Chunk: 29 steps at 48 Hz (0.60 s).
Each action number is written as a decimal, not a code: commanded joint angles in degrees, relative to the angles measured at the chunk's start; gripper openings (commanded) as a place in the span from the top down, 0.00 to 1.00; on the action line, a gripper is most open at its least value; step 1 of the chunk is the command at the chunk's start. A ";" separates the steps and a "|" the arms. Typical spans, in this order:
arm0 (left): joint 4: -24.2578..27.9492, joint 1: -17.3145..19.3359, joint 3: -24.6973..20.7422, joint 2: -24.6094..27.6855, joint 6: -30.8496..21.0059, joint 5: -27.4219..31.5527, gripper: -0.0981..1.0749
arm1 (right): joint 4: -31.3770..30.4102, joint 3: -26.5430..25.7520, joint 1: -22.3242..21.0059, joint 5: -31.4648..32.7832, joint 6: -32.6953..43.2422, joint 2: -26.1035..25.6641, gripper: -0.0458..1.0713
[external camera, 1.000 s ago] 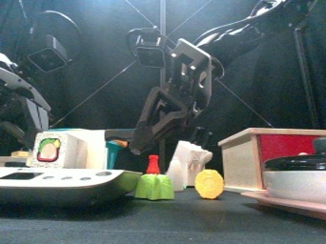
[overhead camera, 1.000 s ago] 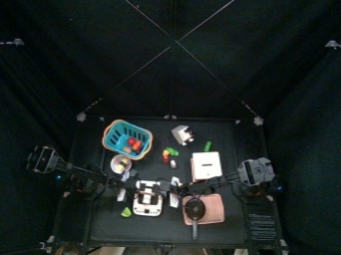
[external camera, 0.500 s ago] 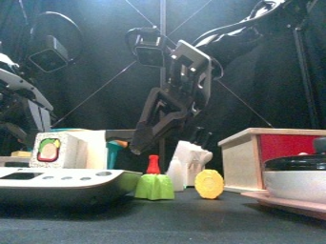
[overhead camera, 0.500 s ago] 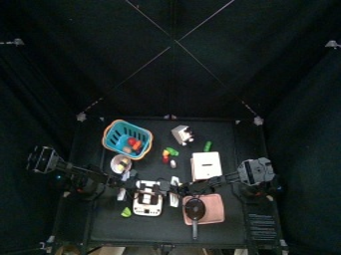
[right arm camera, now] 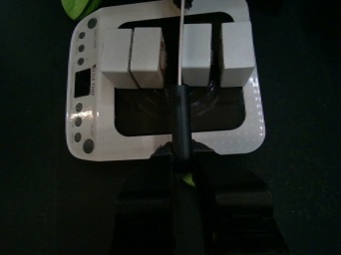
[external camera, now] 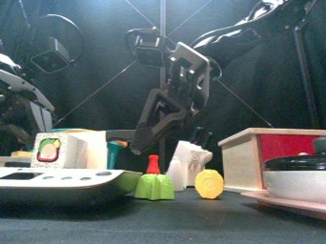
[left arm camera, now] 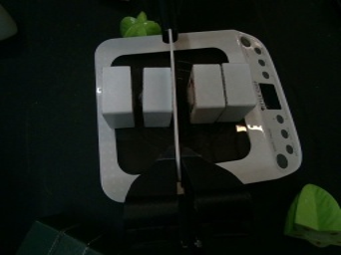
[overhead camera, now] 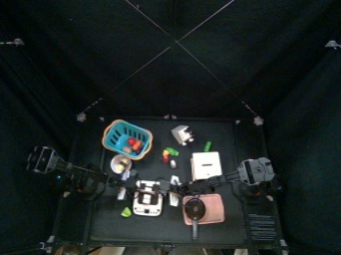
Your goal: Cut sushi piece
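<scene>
A white toy stove (left arm camera: 269, 139) (right arm camera: 83, 110) lies at the table's front left (overhead camera: 147, 198). On it rests the white sushi roll, split into blocks (left arm camera: 150, 95) (right arm camera: 202, 58) with a gap down the middle. The knife (right arm camera: 177, 115) stands in that gap, its thin blade (left arm camera: 173, 90) crossing the stove. My right gripper (right arm camera: 177, 164) is shut on the knife's dark handle, right at the stove's edge. The left gripper (left arm camera: 180, 194) holds the blade's tip at the opposite edge. In the front view one sushi block (external camera: 57, 150) shows its red and green centre.
Behind the stove stand a teal basket (overhead camera: 127, 135), a small white box (overhead camera: 181, 133) and a wooden box (overhead camera: 205, 164). A pan (overhead camera: 200, 209) sits to the stove's right. Green pieces (external camera: 155, 186) and a yellow disc (external camera: 209, 184) lie near the stove.
</scene>
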 commanded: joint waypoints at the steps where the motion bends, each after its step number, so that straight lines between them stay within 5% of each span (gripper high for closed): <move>1: 0.09 0.35 -2.20 -0.70 0.00 -0.26 0.70 | -0.44 -2.64 -0.53 -0.26 -0.26 -2.55 0.67; 29: 0.09 -0.35 -2.81 -4.92 0.00 -0.26 0.70 | -1.58 -3.69 -0.18 3.52 -0.09 -5.10 0.67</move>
